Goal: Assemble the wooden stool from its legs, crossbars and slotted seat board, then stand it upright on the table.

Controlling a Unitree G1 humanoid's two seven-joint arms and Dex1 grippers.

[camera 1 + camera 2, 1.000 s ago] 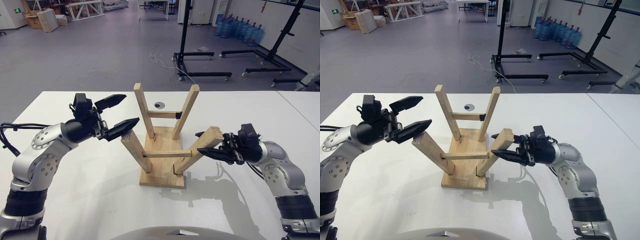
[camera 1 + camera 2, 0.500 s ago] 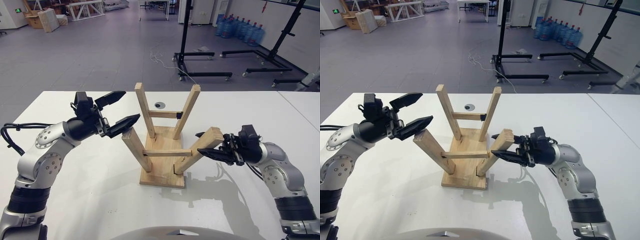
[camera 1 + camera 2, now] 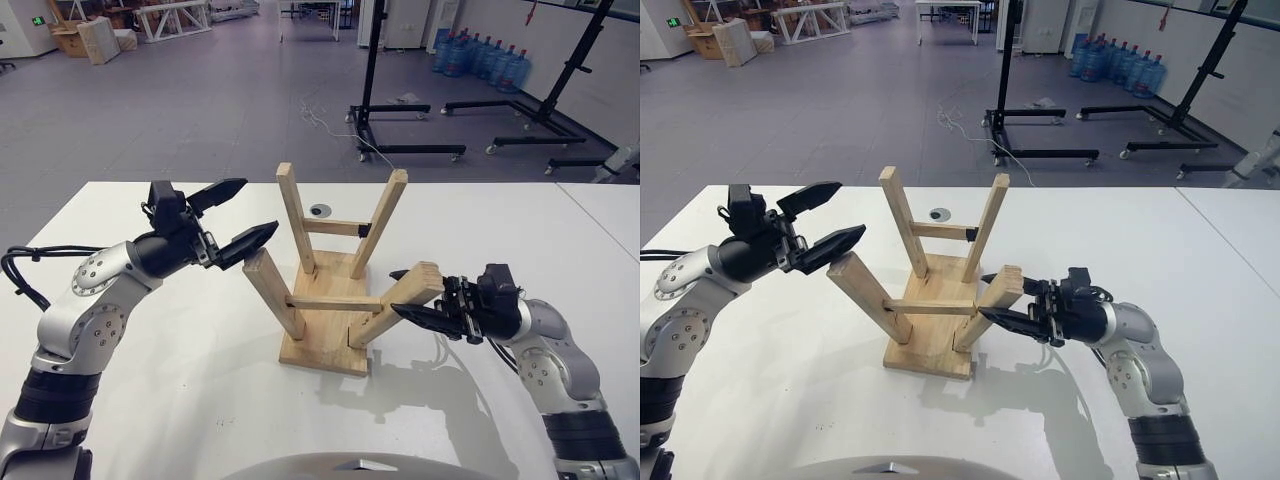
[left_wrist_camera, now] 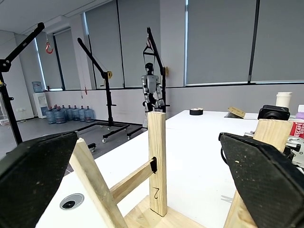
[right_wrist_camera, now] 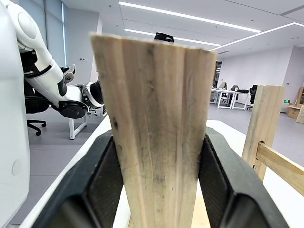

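Your L gripper (image 3: 260,206) is spread wide w/ nothing between the fingers. The top of the near-left leg (image 3: 273,293) sits just below its lower finger; can't tell if they touch. Your R gripper (image 3: 394,292) is pinching the free end of the near-right leg (image 3: 405,297). In the R wrist view the pads (image 5: 102,190) press on both sides of the wood.

The stool (image 3: 325,300) is upside down btw the two grippers. Its seat board (image 3: 322,352) lies flat on the table (image 3: 150,380), below and inboard of both, w/ 4 legs pointing up & splayed outward. The two far legs (image 3: 297,218) rise beyond the fingertips, joined by a crossbar (image 3: 332,228). A second crossbar (image 3: 325,302) links the two near legs, running from under the L gripper toward the R.

Progress, as I judge it: assembly looks close but not done, w/ the near-right leg and its crossbar not yet fully seated. Can't tell how tight the other joints are. What's left is to seat that leg and crossbar, then flip the stool over & stand it on its legs, so approx. the last stage. Before lifting you'd prob. want the L closed on its leg too.
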